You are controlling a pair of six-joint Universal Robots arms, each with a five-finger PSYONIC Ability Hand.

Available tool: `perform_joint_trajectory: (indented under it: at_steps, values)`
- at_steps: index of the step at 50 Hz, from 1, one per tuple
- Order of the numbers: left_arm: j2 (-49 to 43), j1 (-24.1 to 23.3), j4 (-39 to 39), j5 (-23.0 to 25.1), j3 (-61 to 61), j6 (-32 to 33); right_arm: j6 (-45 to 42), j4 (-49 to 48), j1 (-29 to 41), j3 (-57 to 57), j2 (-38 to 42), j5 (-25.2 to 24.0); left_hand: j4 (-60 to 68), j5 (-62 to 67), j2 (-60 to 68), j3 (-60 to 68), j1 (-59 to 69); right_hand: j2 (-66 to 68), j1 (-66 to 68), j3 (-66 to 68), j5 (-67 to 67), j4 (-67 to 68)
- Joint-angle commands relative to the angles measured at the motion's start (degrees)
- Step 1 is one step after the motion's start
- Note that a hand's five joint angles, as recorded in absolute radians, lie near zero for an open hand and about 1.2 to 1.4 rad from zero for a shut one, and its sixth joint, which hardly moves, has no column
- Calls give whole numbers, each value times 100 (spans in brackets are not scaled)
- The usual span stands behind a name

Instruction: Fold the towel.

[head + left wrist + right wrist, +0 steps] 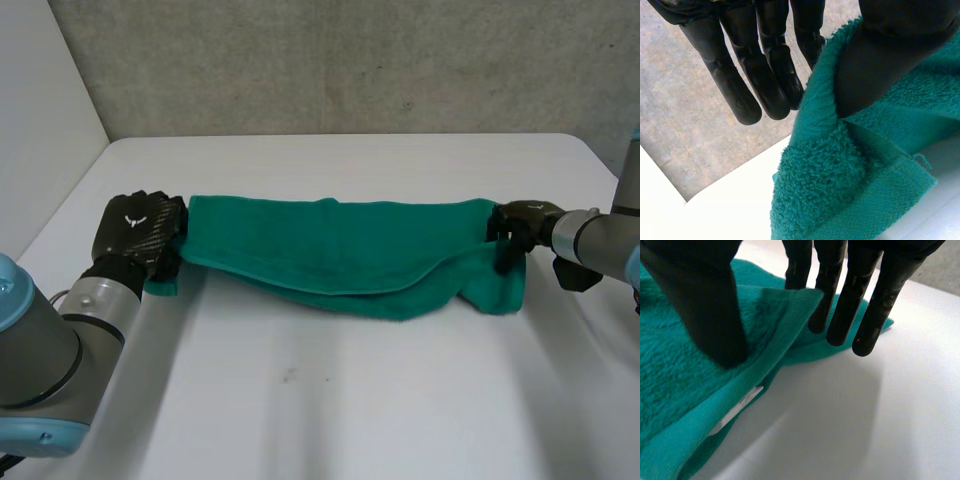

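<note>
A green towel (340, 250), folded lengthwise, stretches across the white table (350, 420) between my two hands. My left hand (135, 235) holds its left end. In the left wrist view the thumb (875, 65) presses the towel (840, 190) edge against the nearest finger, and the other fingers (740, 85) stay straight beside it. My right hand (520, 222) is at the right end. There the thumb (705, 305) lies on the towel (680, 390) and one finger runs under its corner, pinching the top layer. A lower layer sags beneath.
A white label (737, 412) shows at the towel's hem under my right hand. A grey wall (350, 60) stands behind the table's far edge, and a white panel (40, 110) rises along the left side.
</note>
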Motion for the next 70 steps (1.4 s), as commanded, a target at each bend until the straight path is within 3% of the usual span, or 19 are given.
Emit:
perform_joint_trajectory:
  at_steps: [1, 5, 11, 16, 23, 28, 32, 37, 41, 47, 49, 54, 57, 60, 64, 70]
  values:
    - [9, 29, -43, 0, 27, 16, -35, 502, 104, -239, 136, -9, 1141, 1470, 1130, 1152, 1417, 3092, 3745, 3113, 3275, 3121]
    - [157, 99, -262, 0, 71, 25, 0, 564, 104, -64, -267, -53, 1141, 1470, 1130, 1152, 1417, 3092, 3745, 3113, 3275, 3121]
    - [579, 205, -842, 0, 150, 60, -201, 310, 7, 1042, -1681, -141, 1141, 1470, 1130, 1152, 1417, 3092, 3745, 3113, 3275, 3121]
    - [1133, 372, -1580, 9, 106, 69, -1322, -130, -2, 2622, -3173, -168, 1141, 1470, 1130, 1152, 1417, 3092, 3745, 3113, 3275, 3121]
    - [1696, 557, -2977, 17, -149, 437, -3178, -96, -221, 4407, -4494, -89, 1141, 1470, 1130, 1152, 1417, 3092, 3745, 3113, 3275, 3121]
    - [1670, 574, -3453, 88, -377, 842, -4234, -34, -213, 5420, -4900, -53, 1141, 1470, 1130, 1152, 1417, 3092, 3745, 3113, 3275, 3121]
    - [1355, 609, -3444, 219, -457, 1079, -4780, -95, -178, 5773, -4743, -1, 1141, 1470, 1130, 1152, 1417, 3092, 3745, 3113, 3275, 3121]
    - [170, 610, -3453, 237, 156, 1290, -4711, -297, -116, 5431, -4005, 289, 1141, 1470, 1130, 1152, 1417, 3092, 3745, 3113, 3275, 3121]
    - [-288, 601, -3410, 246, 840, 1413, -4316, -622, 121, 4334, -3292, 895, 1141, 1470, 1130, 1152, 1417, 3092, 3745, 3113, 3275, 3121]
    - [-641, 434, -3225, 228, 2107, 1545, -3605, -964, 656, 2553, -2757, 1361, 1141, 1470, 1130, 1152, 1417, 3092, 3745, 3113, 3275, 3121]
    - [-729, 258, -2971, 202, 3074, 1537, -3253, -1237, 728, 1733, -2650, 1467, 1141, 1470, 1130, 1152, 1417, 3092, 3745, 3113, 3275, 3121]
    - [-677, 152, -2374, 114, 4094, 1388, -2463, -2438, 736, 458, -2702, 1538, 1141, 1470, 1130, 1152, 1417, 3092, 3745, 3113, 3275, 3121]
    - [-580, 144, -1548, -61, 4421, 1055, -2303, -2888, 737, 403, -2790, 1555, 1141, 1470, 1130, 1152, 1417, 3092, 3745, 3113, 3275, 3121]
    - [-264, 205, -651, -237, 4237, 325, -2135, -3733, 719, 797, -3317, 1573, 1141, 1470, 1130, 1152, 1417, 3092, 3745, 3113, 3275, 3121]
    - [0, 337, -579, -211, 3711, -185, -2118, -4085, 719, 1772, -3730, 1441, 1141, 1470, 1130, 1152, 1417, 3092, 3745, 3113, 3275, 3121]
    - [62, 557, -878, 17, 2656, -388, -2100, -4016, 710, 3431, -4030, 1353, 1141, 1470, 1130, 1152, 1417, 3092, 3745, 3113, 3275, 3121]
